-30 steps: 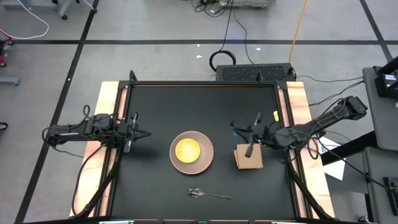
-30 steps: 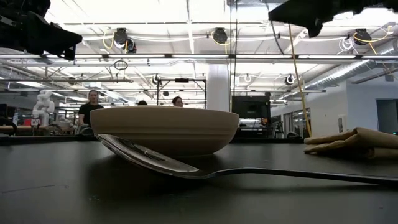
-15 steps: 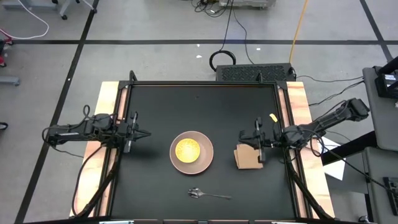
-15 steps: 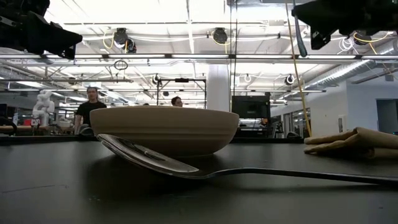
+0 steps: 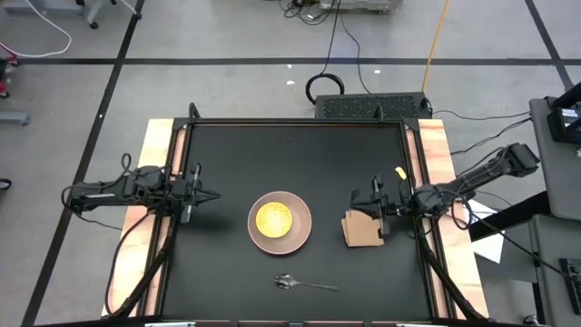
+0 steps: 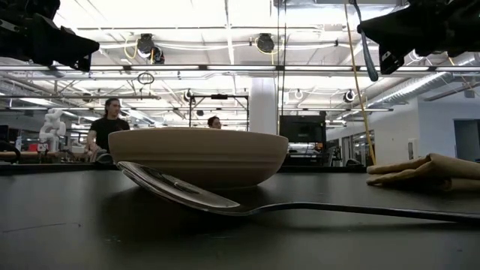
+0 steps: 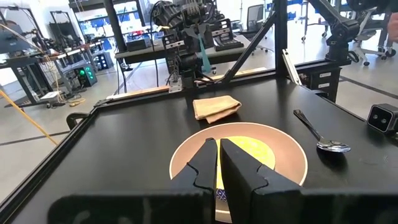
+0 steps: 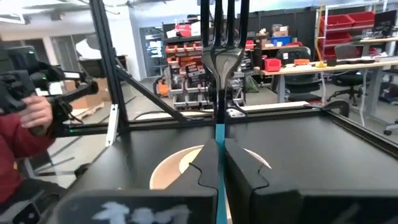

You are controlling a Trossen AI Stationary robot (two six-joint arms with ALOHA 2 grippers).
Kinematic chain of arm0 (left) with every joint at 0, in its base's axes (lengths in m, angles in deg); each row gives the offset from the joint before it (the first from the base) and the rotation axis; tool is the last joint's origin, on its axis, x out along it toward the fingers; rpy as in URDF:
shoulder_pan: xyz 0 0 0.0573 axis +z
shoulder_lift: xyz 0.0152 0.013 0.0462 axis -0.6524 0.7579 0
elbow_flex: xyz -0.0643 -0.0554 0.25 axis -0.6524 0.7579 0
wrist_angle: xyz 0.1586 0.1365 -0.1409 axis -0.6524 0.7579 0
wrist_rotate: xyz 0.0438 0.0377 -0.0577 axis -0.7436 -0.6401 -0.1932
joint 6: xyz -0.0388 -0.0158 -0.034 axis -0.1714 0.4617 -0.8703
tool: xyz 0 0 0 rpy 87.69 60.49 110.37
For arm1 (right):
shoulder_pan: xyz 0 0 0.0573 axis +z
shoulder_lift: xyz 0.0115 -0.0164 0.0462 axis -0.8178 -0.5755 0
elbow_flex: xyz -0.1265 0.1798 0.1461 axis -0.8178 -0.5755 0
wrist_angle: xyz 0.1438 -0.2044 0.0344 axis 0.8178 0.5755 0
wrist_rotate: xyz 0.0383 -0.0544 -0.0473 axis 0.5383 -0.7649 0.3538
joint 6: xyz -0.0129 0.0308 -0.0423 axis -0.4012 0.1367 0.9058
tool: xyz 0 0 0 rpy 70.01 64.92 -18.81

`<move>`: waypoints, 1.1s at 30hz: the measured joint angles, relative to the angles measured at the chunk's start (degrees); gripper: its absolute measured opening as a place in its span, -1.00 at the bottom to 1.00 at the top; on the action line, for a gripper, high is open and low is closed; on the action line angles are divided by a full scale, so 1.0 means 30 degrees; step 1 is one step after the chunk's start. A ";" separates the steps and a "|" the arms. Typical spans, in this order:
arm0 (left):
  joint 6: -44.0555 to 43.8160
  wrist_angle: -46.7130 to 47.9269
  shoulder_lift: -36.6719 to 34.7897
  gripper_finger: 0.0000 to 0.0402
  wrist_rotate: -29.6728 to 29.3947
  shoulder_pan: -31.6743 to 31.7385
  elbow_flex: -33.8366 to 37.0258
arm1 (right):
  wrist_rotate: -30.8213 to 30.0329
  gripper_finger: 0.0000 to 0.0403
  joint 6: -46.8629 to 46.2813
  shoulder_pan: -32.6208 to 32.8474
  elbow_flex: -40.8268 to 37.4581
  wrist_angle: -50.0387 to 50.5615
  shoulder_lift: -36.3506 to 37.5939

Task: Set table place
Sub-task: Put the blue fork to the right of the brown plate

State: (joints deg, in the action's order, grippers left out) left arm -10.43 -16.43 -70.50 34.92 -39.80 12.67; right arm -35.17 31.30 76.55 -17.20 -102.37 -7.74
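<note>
The pale pink plate (image 5: 295, 232) sits mid-table with the yellow dish (image 5: 274, 218) on it. The silver spoon (image 5: 304, 284) lies near the table's near edge. The tan napkin (image 5: 363, 231) lies flat to the right of the plate. My right gripper (image 5: 376, 207) hovers over the napkin's right part, shut on the blue-handled fork (image 8: 219, 74). The low view shows the fork (image 6: 362, 45) up in the air. My left gripper (image 5: 204, 194) waits shut, left of the plate, above the table. My right gripper pinches the fork's blue handle (image 8: 219, 144) between its two fingers (image 8: 239, 168). The fork lies along the fingers and sticks out past their tips, tines (image 8: 221, 18) pointing up. It is lifted clear of the table and stands steeply tilted in the low view.
The left wrist view shows the plate (image 7: 286, 155), napkin (image 7: 216, 107) and spoon (image 7: 320, 130) spread ahead of the shut fingers. Bare black tabletop (image 5: 272, 154) lies toward the far edge. People stand in the room beyond the table (image 6: 105, 127).
My right gripper has drawn back a little toward the table's right edge, staying above the napkin, and has turned about with the fork still in its hold. A person in the room behind has shifted.
</note>
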 joint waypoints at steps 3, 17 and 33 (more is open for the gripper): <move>0.0007 0.0000 -0.0001 -0.87 -0.0007 -0.0003 0.0000 | 0.0015 -1.00 0.0002 0.0648 0.0000 -0.0760 -0.0784; 0.0039 0.0006 0.0000 -0.87 -0.0022 -0.0003 0.0000 | -0.1074 -1.00 0.0290 0.3109 0.2326 -0.7157 -0.9379; 0.0044 0.0000 0.0000 -0.87 -0.0022 0.0000 0.0000 | -1.1181 -1.00 -0.6213 0.5699 0.9376 0.0107 -1.2447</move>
State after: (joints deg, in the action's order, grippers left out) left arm -10.30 -16.43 -70.50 34.86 -39.80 12.67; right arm -68.72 12.66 93.65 10.93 -102.05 -45.08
